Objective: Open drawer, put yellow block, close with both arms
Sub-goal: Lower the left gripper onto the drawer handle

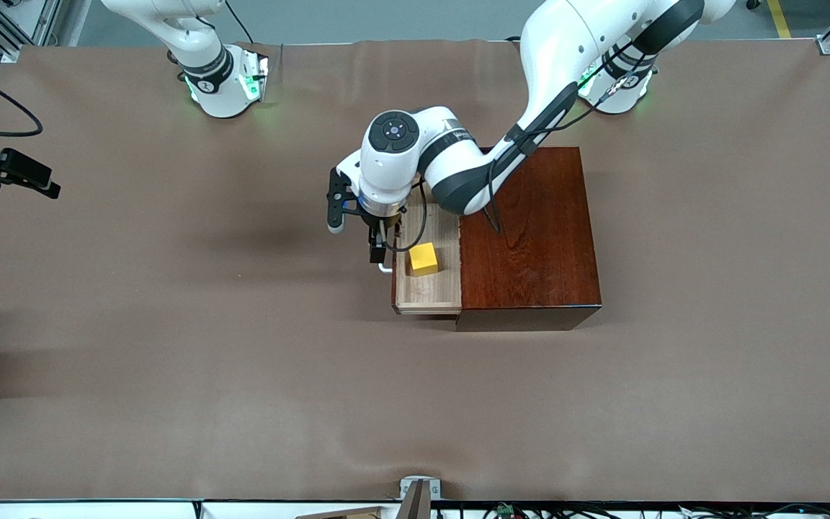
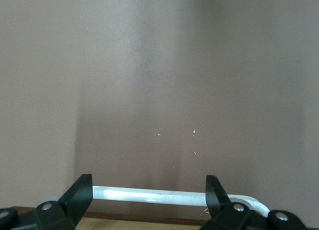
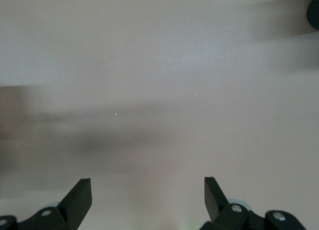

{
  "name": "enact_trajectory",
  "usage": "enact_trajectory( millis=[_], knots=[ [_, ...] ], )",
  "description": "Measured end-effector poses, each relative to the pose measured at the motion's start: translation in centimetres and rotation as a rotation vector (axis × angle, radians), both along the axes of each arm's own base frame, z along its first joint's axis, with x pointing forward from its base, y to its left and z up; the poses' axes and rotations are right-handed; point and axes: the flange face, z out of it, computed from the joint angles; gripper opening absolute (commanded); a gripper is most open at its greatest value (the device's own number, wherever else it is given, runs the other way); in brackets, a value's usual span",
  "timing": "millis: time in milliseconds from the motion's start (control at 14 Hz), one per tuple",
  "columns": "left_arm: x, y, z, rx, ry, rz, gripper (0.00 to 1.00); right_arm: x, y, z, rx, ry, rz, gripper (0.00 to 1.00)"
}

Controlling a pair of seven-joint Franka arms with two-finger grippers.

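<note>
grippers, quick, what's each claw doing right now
Left claw: open, fingers either side of the white handle of the drawer, gripping nothing.
Right claw: open, empty, over bare table.

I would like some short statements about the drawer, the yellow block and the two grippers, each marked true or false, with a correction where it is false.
1. The yellow block lies in the drawer. True.
2. The drawer is fully shut inside the wooden box. False: it is pulled out toward the right arm's end of the table.
3. The left gripper is at the drawer's white handle, fingers open. True.
4. The right gripper holds the yellow block. False: it is open and empty, waiting over bare table cloth.
5. The block sits on top of the box. False: it is in the drawer tray.
</note>
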Motion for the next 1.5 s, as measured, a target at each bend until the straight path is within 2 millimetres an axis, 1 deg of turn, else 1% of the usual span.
enact_trajectory(
  millis=[357, 714, 1286, 1500],
  knots=[
    [0.2, 0.1, 0.2, -0.002, -0.004, -0.006, 1.0, 0.1, 0.2, -0.1, 0.0, 0.003, 0.003, 1.0],
    [0.1, 0.7, -0.2, 0.046, 0.03, -0.017, 1.0, 0.1, 0.1, -0.2, 0.0, 0.004, 0.003, 1.0],
    [-0.3, 1.2, 0.3, 0.114, 0.091, -0.017, 1.0, 0.1, 0.1, -0.2, 0.0, 0.004, 0.003, 1.0],
    [-0.4, 1.7, 0.6, 0.152, 0.107, -0.021, 1.0, 0.1, 0.2, -0.2, 0.0, 0.004, 0.003, 1.0]
  ],
)
